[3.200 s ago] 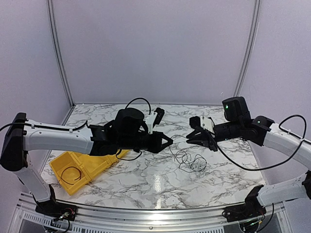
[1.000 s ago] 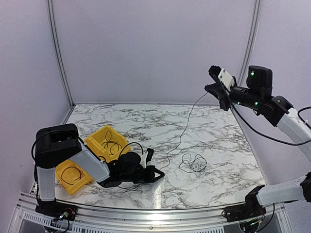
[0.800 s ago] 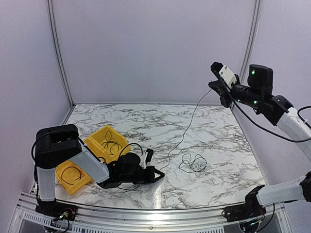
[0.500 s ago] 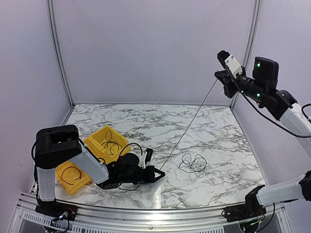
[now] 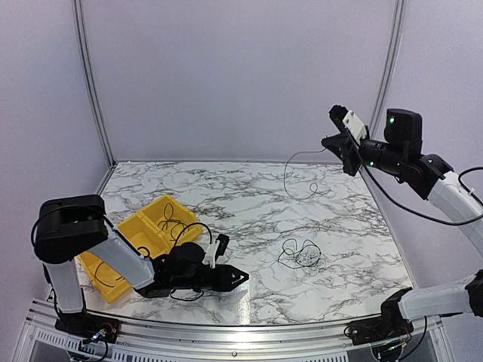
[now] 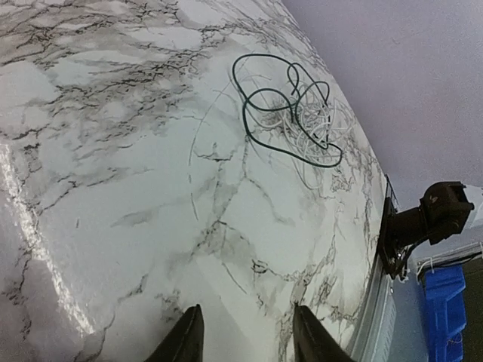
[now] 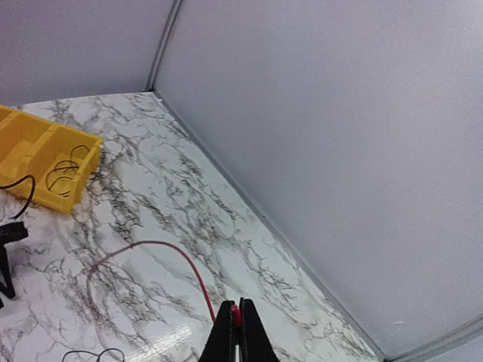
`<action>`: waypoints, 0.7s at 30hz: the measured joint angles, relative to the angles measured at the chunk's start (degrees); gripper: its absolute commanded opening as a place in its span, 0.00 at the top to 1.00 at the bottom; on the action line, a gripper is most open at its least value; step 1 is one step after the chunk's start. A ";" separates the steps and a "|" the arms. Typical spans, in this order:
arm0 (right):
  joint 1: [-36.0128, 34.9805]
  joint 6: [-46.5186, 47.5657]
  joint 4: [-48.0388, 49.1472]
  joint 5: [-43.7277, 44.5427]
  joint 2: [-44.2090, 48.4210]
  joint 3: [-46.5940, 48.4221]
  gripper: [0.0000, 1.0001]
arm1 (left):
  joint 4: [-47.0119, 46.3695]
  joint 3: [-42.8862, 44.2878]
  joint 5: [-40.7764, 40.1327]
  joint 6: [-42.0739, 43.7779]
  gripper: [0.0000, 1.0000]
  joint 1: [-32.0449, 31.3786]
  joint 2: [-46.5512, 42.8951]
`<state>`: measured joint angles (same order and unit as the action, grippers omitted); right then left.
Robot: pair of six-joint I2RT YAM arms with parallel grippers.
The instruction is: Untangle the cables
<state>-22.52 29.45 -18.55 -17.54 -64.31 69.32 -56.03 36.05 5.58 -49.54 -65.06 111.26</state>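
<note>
Marble tabletop [image 5: 355, 226] bears the tangled cables [image 5: 299, 253]; left claw [image 6: 246, 338] released, right claw [image 7: 236, 329] clenched on a red cable [image 7: 175, 259].

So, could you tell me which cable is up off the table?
The thin wire pinched in the right tool; it alone hangs in the air. The tangle lies on the table, other cables in the yellow bin.

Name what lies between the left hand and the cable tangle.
Left wrist view: marble table only, perhaps one faint pale strand, between left hand and cable tangle.
</note>
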 measured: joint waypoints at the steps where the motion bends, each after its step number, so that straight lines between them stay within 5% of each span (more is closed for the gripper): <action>1: 0.00 0.37 -0.11 -2.05 0.20 -1.57 1.00 | 0.79 -1.20 -0.61 1.55 0.53 -0.17 -2.14; 10: -4.96 2.75 -4.92 -18.16 0.24 -10.97 1.00 | 2.93 -3.91 -7.32 13.81 0.39 -2.05 -16.70; 21: -8.37 3.58 -5.62 -22.84 -1.95 -10.95 1.00 | 4.28 8.37 -10.67 15.10 0.38 -3.87 -10.67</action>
<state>-30.89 33.04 -24.16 -40.38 -66.26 58.37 -51.75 44.42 -5.08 -34.44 -68.93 100.60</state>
